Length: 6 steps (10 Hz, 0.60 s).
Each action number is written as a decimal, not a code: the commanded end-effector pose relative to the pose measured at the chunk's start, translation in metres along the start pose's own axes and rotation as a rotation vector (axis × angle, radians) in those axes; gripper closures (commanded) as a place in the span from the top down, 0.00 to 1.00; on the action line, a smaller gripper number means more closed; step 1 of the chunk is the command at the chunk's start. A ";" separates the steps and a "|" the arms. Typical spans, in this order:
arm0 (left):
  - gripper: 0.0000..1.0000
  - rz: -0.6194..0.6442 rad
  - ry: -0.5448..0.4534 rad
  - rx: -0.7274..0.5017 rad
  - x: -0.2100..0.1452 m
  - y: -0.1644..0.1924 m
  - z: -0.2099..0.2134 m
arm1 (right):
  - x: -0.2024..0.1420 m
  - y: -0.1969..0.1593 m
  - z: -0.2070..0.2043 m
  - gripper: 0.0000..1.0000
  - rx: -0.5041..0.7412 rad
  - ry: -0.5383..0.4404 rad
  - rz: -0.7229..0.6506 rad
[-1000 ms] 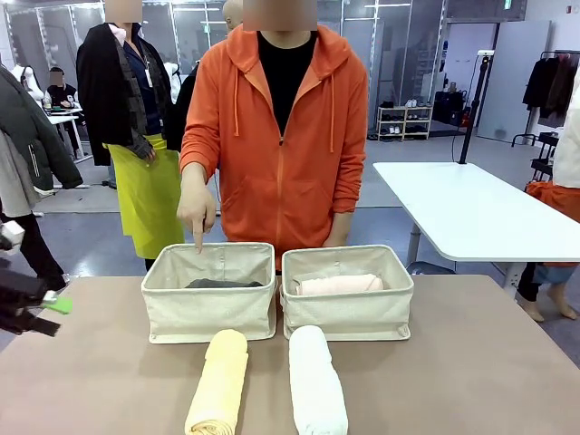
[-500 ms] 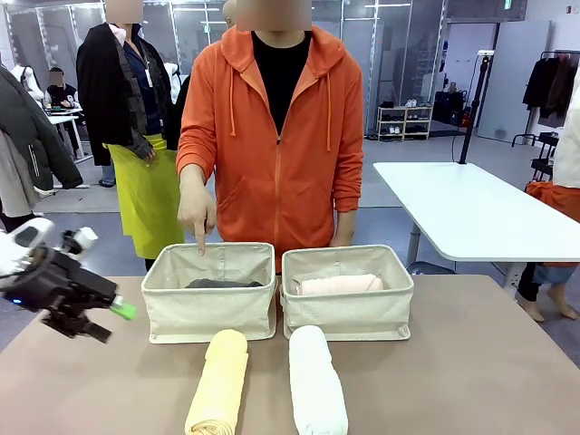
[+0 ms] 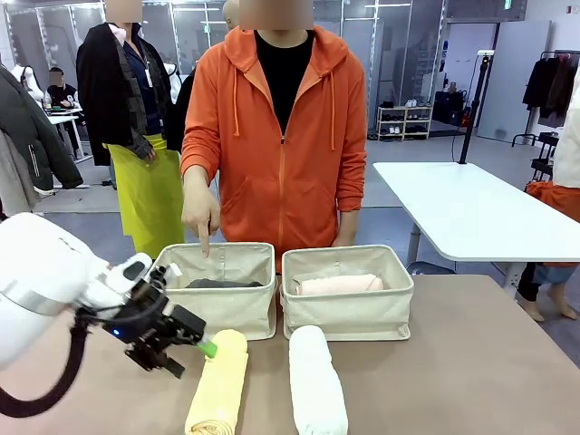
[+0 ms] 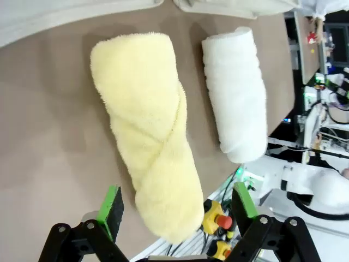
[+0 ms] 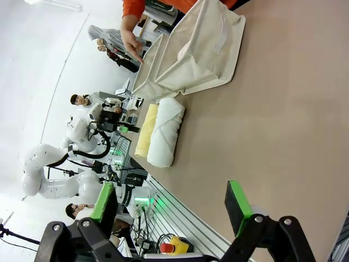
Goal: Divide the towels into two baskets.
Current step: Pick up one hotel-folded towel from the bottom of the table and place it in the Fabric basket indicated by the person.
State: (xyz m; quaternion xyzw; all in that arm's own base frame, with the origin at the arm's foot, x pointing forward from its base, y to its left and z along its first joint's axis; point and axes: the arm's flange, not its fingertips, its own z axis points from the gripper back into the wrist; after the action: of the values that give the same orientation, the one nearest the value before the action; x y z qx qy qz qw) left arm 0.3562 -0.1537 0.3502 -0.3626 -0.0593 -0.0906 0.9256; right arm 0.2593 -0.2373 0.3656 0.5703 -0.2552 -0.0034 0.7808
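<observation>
Left gripper [image 3: 192, 356]: advanced from the frame's left edge to lower left-centre, jaws apart at the far end of the yellow towel [image 3: 219, 385], seemingly lining up to straddle it. Yellow towel and white towel [image 3: 315, 381] lie side by side at lower centre; behind them the left basket [image 3: 208, 313] holds the grey towel [image 3: 222, 284] and the right basket [image 3: 349, 315] the pink towel [image 3: 340, 285]. Person's hand [image 3: 199, 213] points into the left basket, probably marking the destination; right gripper [image 5: 172, 202] jaws apart, empty.

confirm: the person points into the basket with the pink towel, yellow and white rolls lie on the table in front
Wrong basket. The front view shows the person's hand pointing into the basket holding the dark grey towel; the pink towel is in the other one. The yellow roll and white roll do lie on the table in front.
</observation>
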 end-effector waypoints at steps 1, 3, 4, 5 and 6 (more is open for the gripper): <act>1.00 0.036 -0.019 0.056 -0.063 0.012 -0.028 | -0.001 0.003 0.003 1.00 -0.001 0.016 0.006; 1.00 0.027 -0.042 0.103 -0.065 0.008 -0.029 | -0.001 0.003 0.003 1.00 -0.001 0.016 0.006; 1.00 0.041 -0.035 0.096 -0.069 0.008 -0.035 | -0.001 0.003 0.003 1.00 -0.001 0.016 0.006; 1.00 0.062 -0.040 0.096 -0.071 0.007 -0.042 | -0.001 0.003 0.003 1.00 -0.001 0.016 0.006; 1.00 0.013 0.002 0.086 -0.007 0.004 -0.044 | -0.001 0.003 0.003 1.00 -0.001 0.016 0.006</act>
State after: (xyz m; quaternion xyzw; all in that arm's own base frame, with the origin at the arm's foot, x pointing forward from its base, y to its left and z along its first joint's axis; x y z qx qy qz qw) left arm 0.3510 -0.1834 0.3103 -0.3218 -0.0596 -0.0767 0.9418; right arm 0.2593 -0.2374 0.3657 0.5703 -0.2553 -0.0034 0.7808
